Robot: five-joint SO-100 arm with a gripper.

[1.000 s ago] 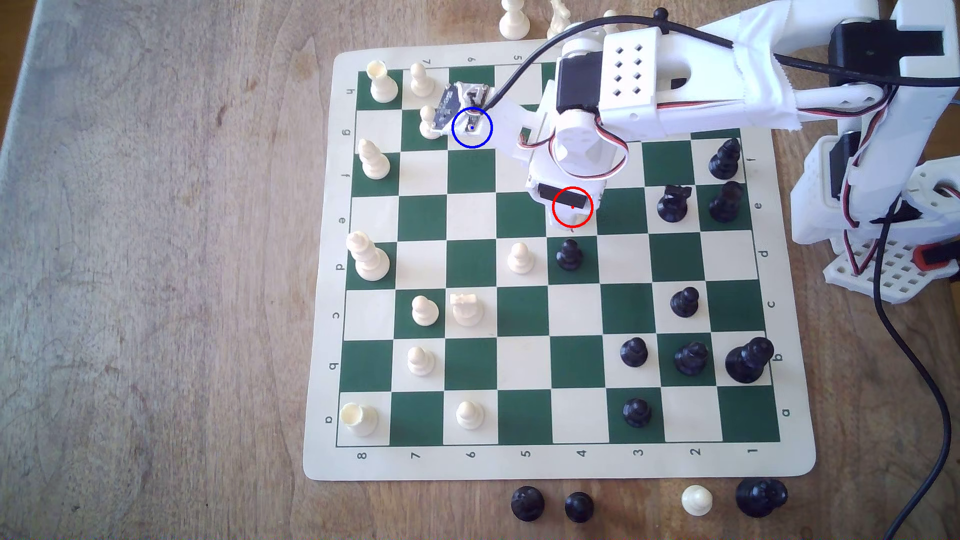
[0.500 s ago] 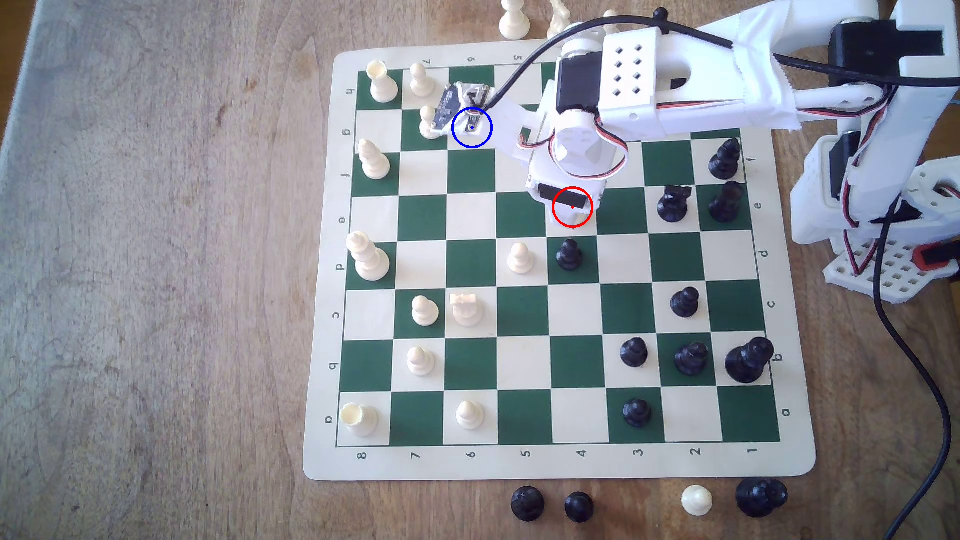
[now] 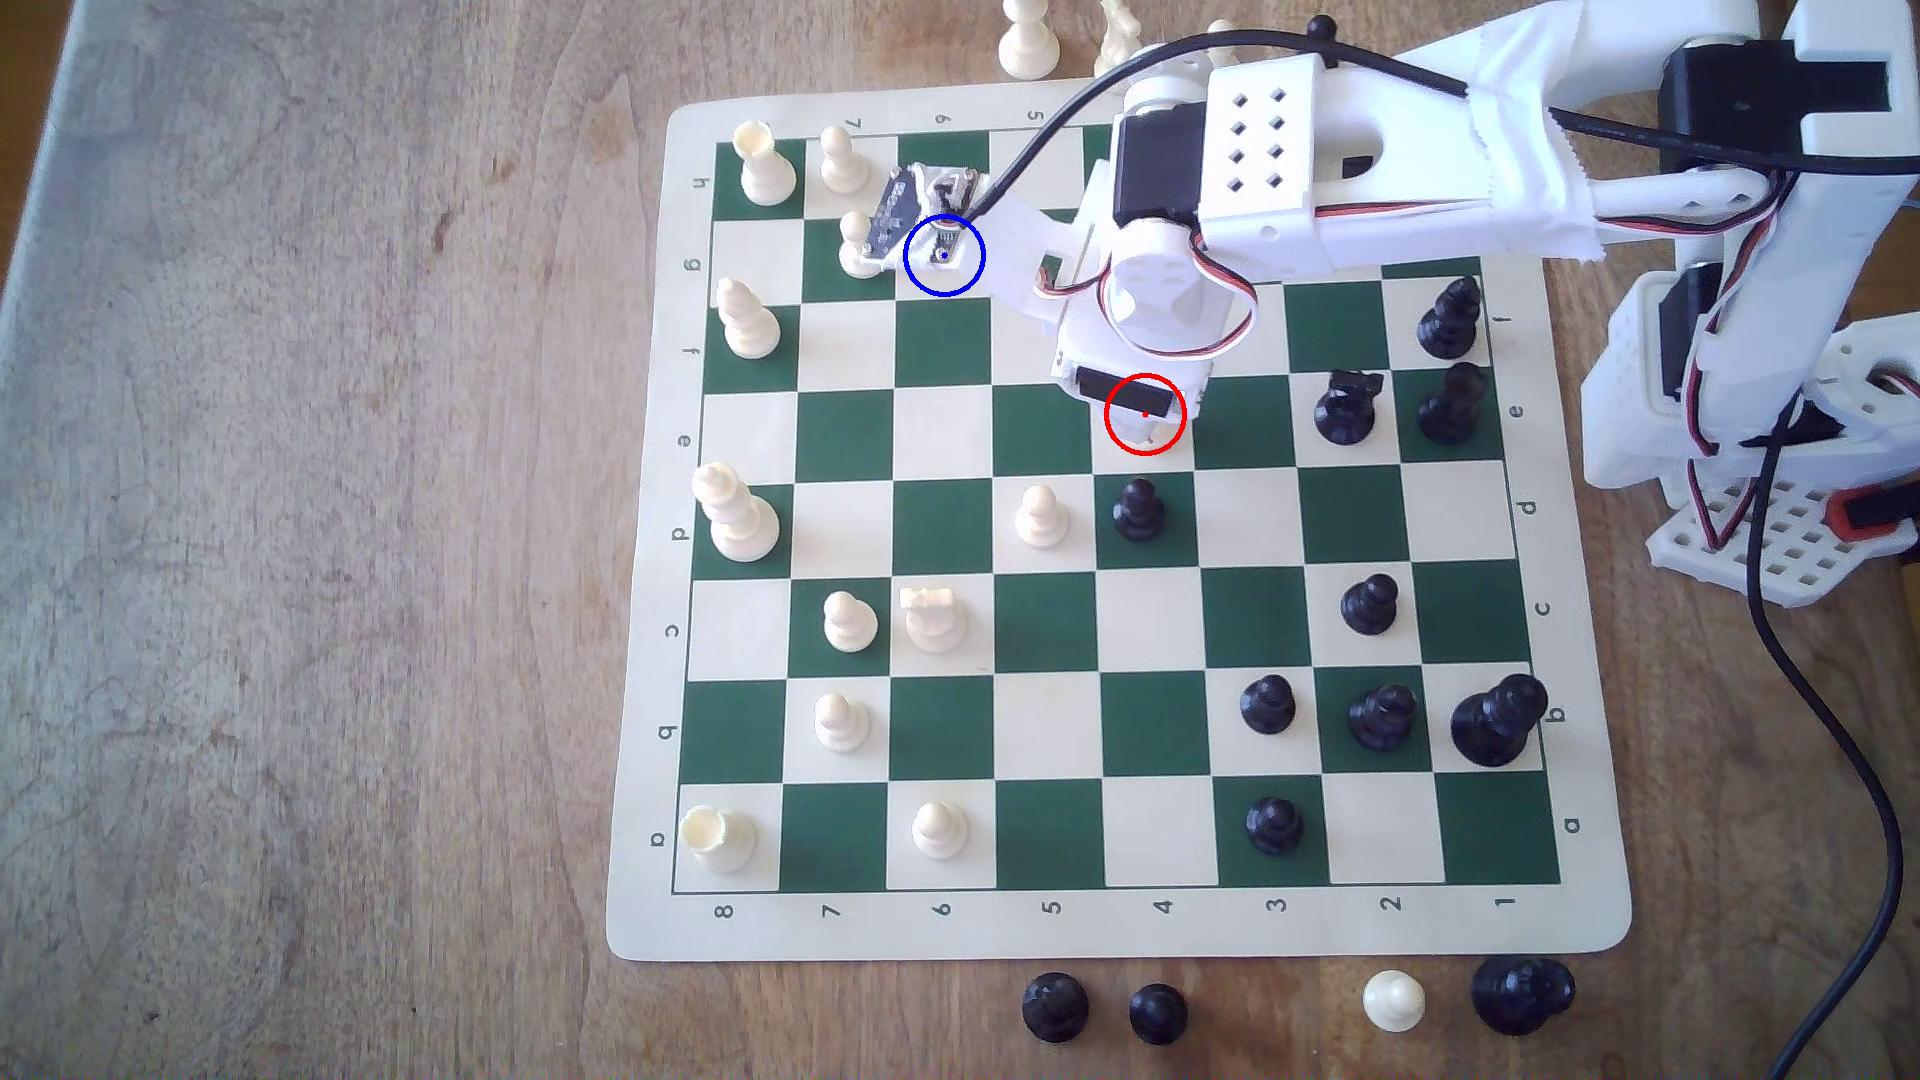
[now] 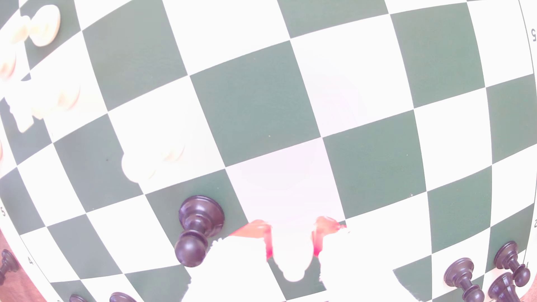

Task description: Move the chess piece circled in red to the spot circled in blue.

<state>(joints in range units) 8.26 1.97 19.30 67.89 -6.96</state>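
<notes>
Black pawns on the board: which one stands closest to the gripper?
The black pawn on the green square just below the red ring, beside the gripper; the other black pawns stand farther toward the exterior view's right.

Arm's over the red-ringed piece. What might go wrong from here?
1. The wrist view is washed out. The chess piece blends into the fingers, so the grip can't be confirmed and it may slip.
2. The black pawn stands on the adjoining square, so a finger might clip it.
3. A white pawn stands right beside the spot, so placement looks tight.
</notes>
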